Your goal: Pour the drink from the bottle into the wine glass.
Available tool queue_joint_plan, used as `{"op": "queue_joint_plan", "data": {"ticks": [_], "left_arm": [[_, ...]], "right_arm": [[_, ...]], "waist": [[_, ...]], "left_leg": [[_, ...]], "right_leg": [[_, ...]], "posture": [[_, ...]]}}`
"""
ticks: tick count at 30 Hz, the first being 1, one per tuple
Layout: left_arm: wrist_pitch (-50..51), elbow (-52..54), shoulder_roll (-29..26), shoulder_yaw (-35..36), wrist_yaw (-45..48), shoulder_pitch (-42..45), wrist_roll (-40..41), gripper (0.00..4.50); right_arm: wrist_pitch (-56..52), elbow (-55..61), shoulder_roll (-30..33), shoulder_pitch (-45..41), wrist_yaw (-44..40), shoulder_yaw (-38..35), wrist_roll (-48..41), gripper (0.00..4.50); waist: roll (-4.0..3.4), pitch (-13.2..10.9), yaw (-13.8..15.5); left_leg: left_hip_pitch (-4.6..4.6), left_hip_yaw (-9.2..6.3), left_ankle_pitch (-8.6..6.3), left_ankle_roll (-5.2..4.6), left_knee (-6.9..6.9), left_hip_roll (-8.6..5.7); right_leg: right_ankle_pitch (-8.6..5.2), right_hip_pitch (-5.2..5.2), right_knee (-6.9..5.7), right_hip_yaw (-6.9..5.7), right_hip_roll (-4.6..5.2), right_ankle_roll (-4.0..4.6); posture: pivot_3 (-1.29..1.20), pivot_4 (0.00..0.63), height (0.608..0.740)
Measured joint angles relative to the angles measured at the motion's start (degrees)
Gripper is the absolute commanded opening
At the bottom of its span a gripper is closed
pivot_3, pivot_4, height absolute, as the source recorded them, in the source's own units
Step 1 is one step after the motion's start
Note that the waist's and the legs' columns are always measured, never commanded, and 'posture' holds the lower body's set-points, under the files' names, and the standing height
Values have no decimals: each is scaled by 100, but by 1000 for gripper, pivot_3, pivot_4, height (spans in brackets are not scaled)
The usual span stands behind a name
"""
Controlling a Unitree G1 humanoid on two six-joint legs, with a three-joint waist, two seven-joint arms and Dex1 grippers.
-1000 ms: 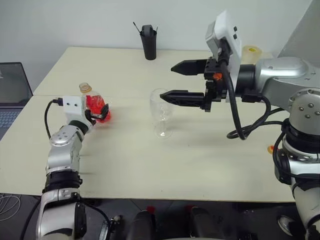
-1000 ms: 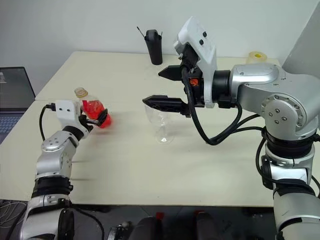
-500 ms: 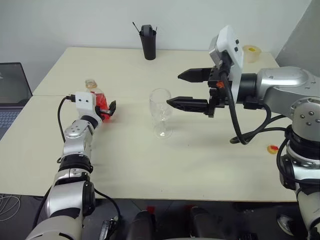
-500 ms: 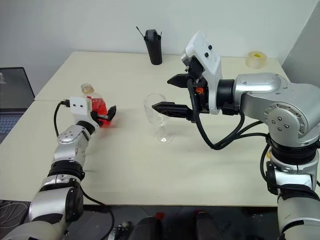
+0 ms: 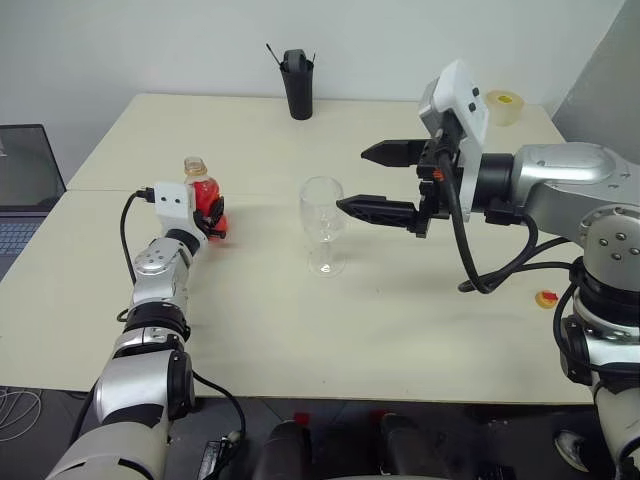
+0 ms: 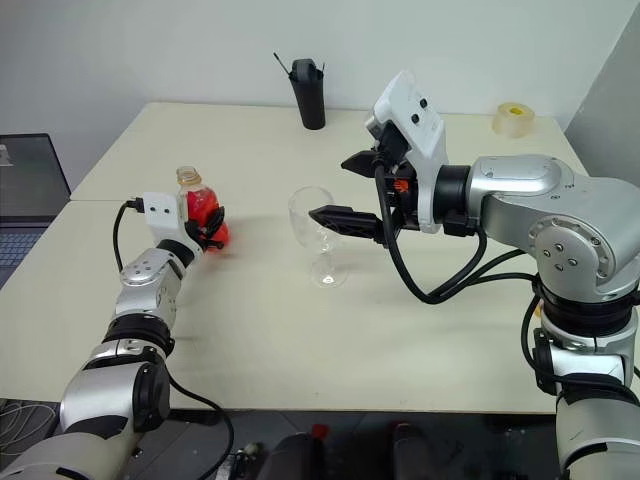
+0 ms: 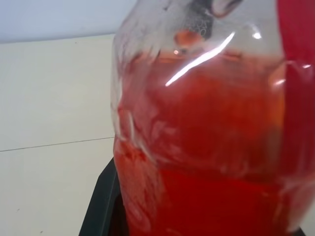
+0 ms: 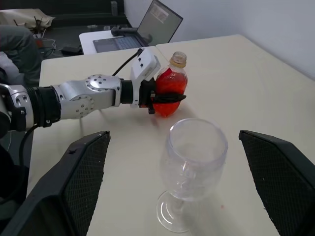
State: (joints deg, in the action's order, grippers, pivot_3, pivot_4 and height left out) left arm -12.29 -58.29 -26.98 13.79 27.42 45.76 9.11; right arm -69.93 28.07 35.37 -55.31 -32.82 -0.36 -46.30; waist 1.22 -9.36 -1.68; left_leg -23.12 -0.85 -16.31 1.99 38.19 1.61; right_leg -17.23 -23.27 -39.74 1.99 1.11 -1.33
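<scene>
The bottle (image 5: pixel 203 193) stands upright at the left of the table (image 5: pixel 300 330), with its neck uncapped. It is more than half full of the red drink (image 7: pixel 206 147). My left gripper (image 5: pixel 212 214) is shut on the bottle's lower body, reaching in level from the near side. The empty wine glass (image 5: pixel 321 222) stands in the middle of the table, about a hand's width to the right of the bottle. My right gripper (image 5: pixel 350 180) hangs open just right of the glass, well above its rim, pointing left. In the right wrist view the glass (image 8: pixel 194 162) lies between the two fingers (image 8: pixel 78 182), ahead of them.
A tall black cup (image 5: pixel 297 85) with sticks in it stands at the back of the table. A roll of tape (image 5: pixel 503 105) lies at the back right. A small yellow-and-red cap (image 5: pixel 545 298) lies near the right edge, and a laptop (image 5: pixel 25 190) sits off the left side.
My left gripper has shut on the bottle, which went from leaning to upright. The right gripper stayed open and drifted slightly right and down.
</scene>
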Motion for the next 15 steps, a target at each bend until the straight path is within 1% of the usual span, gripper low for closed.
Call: {"op": "queue_joint_plan", "data": {"ticks": [4,6,9,12,15], "left_arm": [[-2,456,44,1,521,-134,157,1387],[63,759,36,-20,767,-190,225,1384],[170,1256,6,-190,1096,-193,222,1384],[174,1513,-46,-364,1325,-66,180,1384],[101,1547,-54,-587,1447,211,26,1384]], "right_arm": [[353,541,273,1026,-84,-310,0,4500],[555,757,262,1493,-73,-571,-32,4500],[1099,1103,150,2515,-37,-1136,-20,4500],[1757,1304,57,3316,23,-1188,345,4500],[2475,1397,0,3760,69,-1150,822,4500]], "waist": [[3,-1,11],[3,-1,11],[4,-1,17],[4,-1,16],[4,-2,10]], "left_leg": [[-39,-19,1,1,18,2],[-60,-29,1,2,37,3],[-76,-49,1,1,59,-3],[-74,-47,0,0,67,-8],[-74,-50,0,1,68,-10]], "right_leg": [[0,-14,10,-3,-2,-1],[0,-24,2,-9,-2,-1],[0,-20,-6,-32,-8,-2],[0,-20,-15,-33,-17,-3],[0,-18,-14,-61,-25,-3]], "posture": [[0,150,740],[0,150,740],[0,150,740],[0,150,740],[0,150,740]]}}
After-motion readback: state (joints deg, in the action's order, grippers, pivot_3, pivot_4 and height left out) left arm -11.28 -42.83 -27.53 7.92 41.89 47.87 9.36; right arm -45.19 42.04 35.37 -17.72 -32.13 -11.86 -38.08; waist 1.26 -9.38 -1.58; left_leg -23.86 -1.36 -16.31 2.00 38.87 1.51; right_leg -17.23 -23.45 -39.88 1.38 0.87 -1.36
